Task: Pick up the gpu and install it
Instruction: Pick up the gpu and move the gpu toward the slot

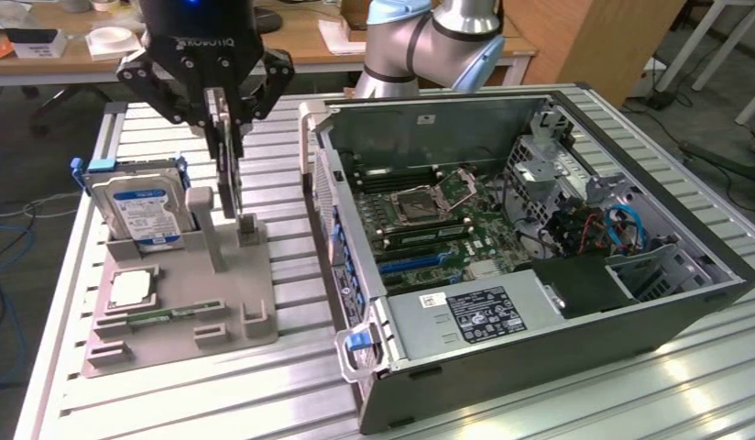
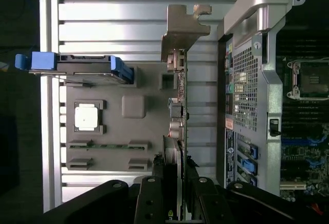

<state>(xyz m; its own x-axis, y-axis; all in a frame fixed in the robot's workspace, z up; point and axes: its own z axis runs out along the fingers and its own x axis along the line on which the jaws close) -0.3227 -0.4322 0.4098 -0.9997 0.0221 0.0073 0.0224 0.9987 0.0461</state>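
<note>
Clamping the upright gpu (image 1: pixel 227 174) between them, the fingers (image 2: pixel 157 180) of the gripper (image 1: pixel 227 124) hold it edge-on over the right side of the grey holder (image 1: pixel 249 298), left of the open computer case (image 1: pixel 671 307). Pick-up looks to be the step in hand, and it calls for a square, firm pinch. Counted: one gpu, one hard drive (image 1: pixel 139 206), one processor (image 1: pixel 131 289), one memory stick (image 1: pixel 169 314).

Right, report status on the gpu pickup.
Gripper shut on the gpu. Card upright at the grey holder, lift-off unclear. Hard drive beside it; open case to the exterior view's right.
</note>
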